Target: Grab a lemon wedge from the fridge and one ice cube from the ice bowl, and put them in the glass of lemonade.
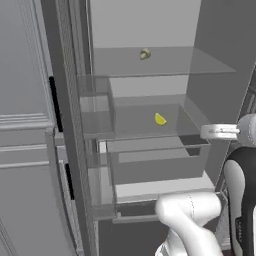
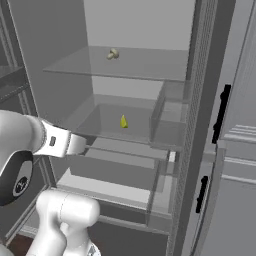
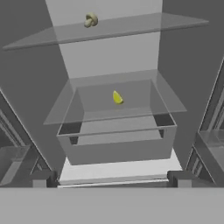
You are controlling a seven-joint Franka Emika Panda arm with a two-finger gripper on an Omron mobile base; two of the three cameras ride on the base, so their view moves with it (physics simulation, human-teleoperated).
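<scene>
Gripper (image 3: 112,178) jaws stand wide open and hold nothing; its two dark finger tips (image 3: 43,178) show far apart at the bottom of the hand view, in front of the open fridge (image 1: 215,75). From the side cameras I can see the white wrist poking toward the shelves, and it is still well away from the food. The lemon wedge (image 1: 160,119) is a tiny bright yellow piece. It lies on the middle glass shelf (image 1: 145,122) inside the fridge, about in the center of that shelf, and nothing touches it. In the hand view the lemon wedge (image 3: 117,97) sits straight ahead and higher than the finger tips. In the right base view it (image 2: 123,121) looks like a little pointy bit standing on the same shelf. Under that shelf there is a see-through drawer (image 1: 160,162) with grey walls. Above the lemon, on the top glass shelf (image 1: 165,62), sits a small pale beige lump (image 1: 145,54). It rests by itself near the middle of that shelf, well apart from the lemon wedge. Beside the fridge, on the left side of the left base view, are light grey cabinet doors (image 1: 25,100) with short black handles (image 1: 55,102).
</scene>
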